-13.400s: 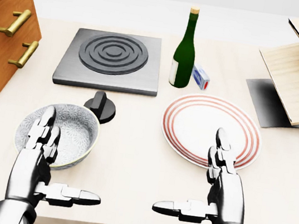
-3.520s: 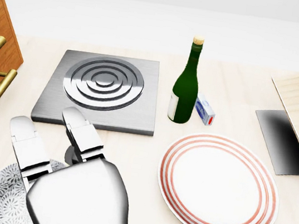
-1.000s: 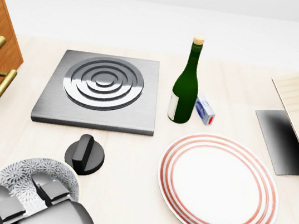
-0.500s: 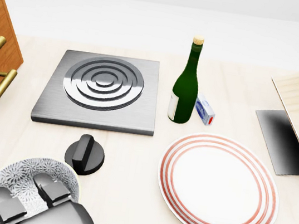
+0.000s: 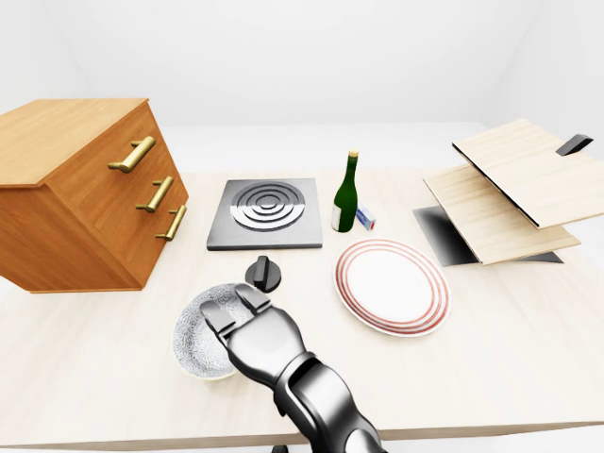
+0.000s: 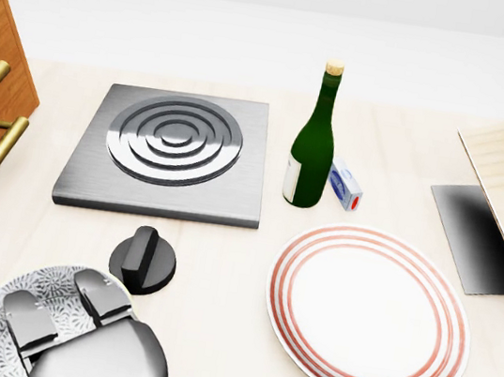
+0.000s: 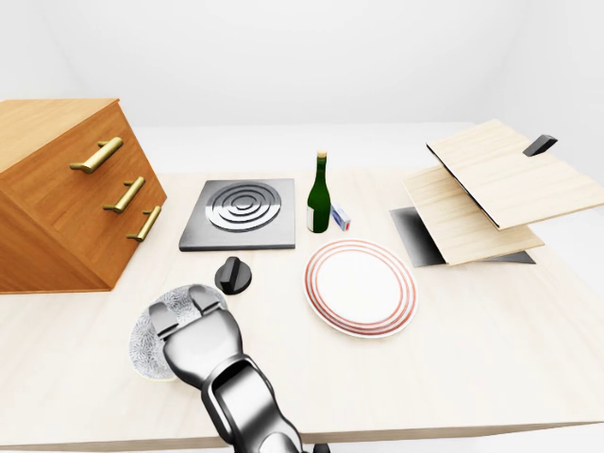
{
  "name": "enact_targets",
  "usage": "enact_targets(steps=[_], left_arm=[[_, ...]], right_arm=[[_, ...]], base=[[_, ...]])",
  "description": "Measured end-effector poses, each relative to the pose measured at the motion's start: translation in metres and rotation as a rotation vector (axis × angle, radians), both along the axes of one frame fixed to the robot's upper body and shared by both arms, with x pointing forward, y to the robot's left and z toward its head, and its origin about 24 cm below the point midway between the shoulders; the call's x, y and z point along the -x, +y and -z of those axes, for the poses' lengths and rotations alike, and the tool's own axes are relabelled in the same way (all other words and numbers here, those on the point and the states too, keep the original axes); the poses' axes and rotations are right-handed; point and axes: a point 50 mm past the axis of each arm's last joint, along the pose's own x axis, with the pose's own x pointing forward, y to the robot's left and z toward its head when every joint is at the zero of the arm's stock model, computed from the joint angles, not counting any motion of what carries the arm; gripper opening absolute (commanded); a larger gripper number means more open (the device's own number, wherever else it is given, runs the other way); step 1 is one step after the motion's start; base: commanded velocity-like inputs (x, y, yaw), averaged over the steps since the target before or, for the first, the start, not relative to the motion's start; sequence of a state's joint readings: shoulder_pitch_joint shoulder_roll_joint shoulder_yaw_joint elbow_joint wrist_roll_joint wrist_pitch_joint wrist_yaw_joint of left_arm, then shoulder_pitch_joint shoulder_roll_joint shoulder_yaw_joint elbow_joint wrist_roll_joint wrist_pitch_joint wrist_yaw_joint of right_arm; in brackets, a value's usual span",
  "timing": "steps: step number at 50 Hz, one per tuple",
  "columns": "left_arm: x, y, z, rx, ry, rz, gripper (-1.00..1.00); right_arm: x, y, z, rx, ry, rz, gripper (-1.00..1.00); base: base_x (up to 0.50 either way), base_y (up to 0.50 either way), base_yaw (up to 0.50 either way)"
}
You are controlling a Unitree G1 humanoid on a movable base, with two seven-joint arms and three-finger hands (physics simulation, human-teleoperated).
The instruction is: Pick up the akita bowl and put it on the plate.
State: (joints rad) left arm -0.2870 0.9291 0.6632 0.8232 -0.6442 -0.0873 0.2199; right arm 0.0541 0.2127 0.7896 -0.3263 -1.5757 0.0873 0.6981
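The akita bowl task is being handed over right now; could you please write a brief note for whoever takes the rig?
Right hand: over the akita bowl, fingers reaching into it; I cannot tell whether they grip.
Left hand: not in view.
Things: the bowl is at the head view's lower left, seemingly resting on the table. The plate lies to its right, bare and apart from it. A black knob sits just above the bowl.
Done: the hand is at the bowl.
Left: secure the grasp, lift, carry right, set it on the plate.
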Motion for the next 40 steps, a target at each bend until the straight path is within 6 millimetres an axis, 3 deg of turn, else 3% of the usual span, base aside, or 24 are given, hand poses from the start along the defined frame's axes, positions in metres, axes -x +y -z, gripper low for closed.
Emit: enact_targets(steps=[40], left_arm=[[0.0000,-0.0001,0.0000,0.004,-0.007,0.000,1.00]], right_arm=[[-0.0066,0.0090,0.0087,0.009,0.054,-0.013,0.96]], base=[[0.00,0.00,0.00]])
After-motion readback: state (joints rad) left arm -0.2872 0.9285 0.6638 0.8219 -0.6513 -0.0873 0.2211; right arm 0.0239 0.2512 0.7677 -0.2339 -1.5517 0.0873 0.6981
